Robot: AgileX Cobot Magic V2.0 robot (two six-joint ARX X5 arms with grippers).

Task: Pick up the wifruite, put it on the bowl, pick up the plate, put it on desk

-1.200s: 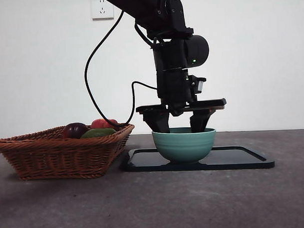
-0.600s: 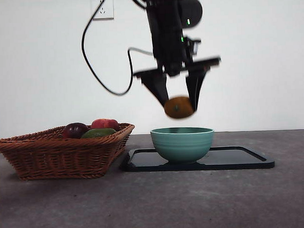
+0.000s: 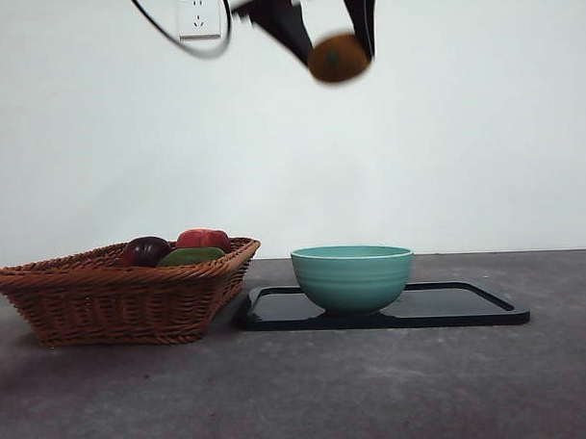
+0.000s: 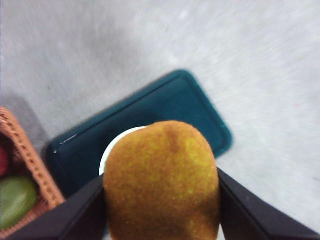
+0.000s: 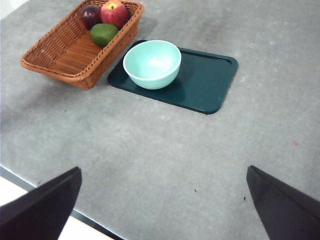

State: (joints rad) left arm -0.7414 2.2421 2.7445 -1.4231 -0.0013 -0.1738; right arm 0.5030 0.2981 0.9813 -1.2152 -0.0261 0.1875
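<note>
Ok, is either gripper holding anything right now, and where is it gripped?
The left gripper holds the wifruite, one jaw on each of its opposite sides, high above the bowl. The right gripper is open and holds nothing.

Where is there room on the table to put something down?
The desk is bare in front of the tray and basket, and right of the tray. Half the tray beside the bowl is free. The basket's fruit corner is crowded.

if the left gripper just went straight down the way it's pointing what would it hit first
Probably the bowl: the left gripper, shut on the wifruite, hangs high, roughly above it, though depth is unclear.
</note>
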